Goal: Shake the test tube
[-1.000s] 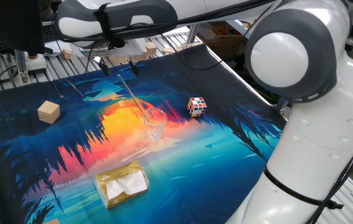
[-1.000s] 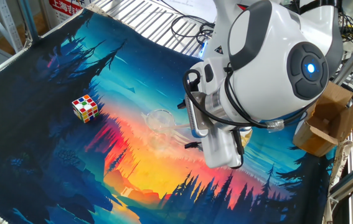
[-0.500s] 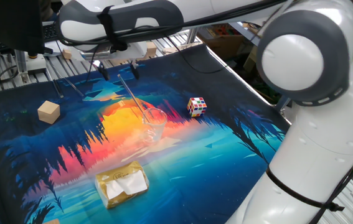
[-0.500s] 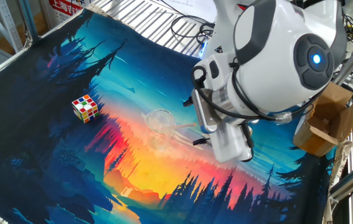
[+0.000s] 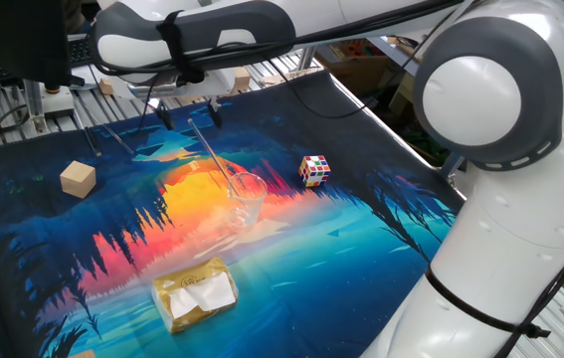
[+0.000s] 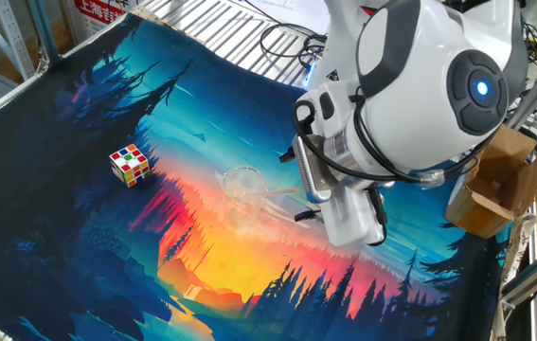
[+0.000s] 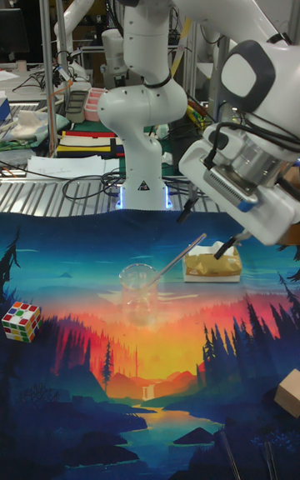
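Observation:
The test tube [image 5: 212, 159] is a thin clear rod that leans out of a squat clear cup [image 5: 246, 200] in the middle of the printed mat. Its upper end points toward the mat's far edge. My gripper [image 5: 190, 113] hangs at that upper end, open, with one dark fingertip on each side of the tube. In the tall fixed view the test tube [image 7: 177, 260] rises from the cup [image 7: 137, 293] to the gap of the gripper [image 7: 205, 231]. In the other fixed view the hand hides most of the fingers, and the cup [image 6: 242, 184] shows beside it.
A Rubik's cube [image 5: 313, 170] lies right of the cup. A wooden block [image 5: 78, 179] sits at the left of the mat, and a yellow packet [image 5: 195, 293] lies near the front edge. A cardboard box [image 6: 492, 185] stands off the mat beside the arm.
The arm's upper links and hand shifted slightly between a second and half a second ago, then held still. The fingers stay open around the tube's top; tube and cup have not moved.

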Motion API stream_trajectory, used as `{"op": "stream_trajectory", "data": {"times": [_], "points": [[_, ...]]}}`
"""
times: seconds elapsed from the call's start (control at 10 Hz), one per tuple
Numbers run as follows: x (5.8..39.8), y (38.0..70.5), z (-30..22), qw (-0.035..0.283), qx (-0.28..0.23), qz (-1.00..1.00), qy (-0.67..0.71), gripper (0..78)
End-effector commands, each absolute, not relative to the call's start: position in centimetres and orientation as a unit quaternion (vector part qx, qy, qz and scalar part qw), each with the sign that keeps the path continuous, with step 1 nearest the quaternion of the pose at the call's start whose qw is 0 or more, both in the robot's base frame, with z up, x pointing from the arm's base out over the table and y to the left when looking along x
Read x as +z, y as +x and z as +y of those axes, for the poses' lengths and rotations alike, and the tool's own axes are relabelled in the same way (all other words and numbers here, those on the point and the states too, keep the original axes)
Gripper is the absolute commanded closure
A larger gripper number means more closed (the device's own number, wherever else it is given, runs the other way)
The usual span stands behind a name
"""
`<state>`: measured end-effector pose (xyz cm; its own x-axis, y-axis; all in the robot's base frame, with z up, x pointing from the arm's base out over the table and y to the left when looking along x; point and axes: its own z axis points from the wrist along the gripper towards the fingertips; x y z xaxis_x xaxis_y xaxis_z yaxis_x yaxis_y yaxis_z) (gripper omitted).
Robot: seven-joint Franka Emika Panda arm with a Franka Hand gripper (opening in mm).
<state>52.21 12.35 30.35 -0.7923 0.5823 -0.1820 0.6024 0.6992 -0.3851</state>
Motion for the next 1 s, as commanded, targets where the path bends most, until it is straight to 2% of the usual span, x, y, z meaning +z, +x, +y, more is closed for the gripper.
{"op": "stream_trajectory", "data": {"times": [0.1, 0.5, 0.6, 1.0], "points": [[30.51, 52.3, 12.35, 0.023, -0.212, 0.923, 0.321, 0.1], [30.51, 52.3, 12.34, 0.022, -0.212, 0.924, 0.317, 0.1], [30.5, 52.3, 12.34, 0.022, -0.212, 0.924, 0.317, 76.4], [30.5, 52.3, 12.34, 0.022, -0.212, 0.924, 0.317, 76.4]]}}
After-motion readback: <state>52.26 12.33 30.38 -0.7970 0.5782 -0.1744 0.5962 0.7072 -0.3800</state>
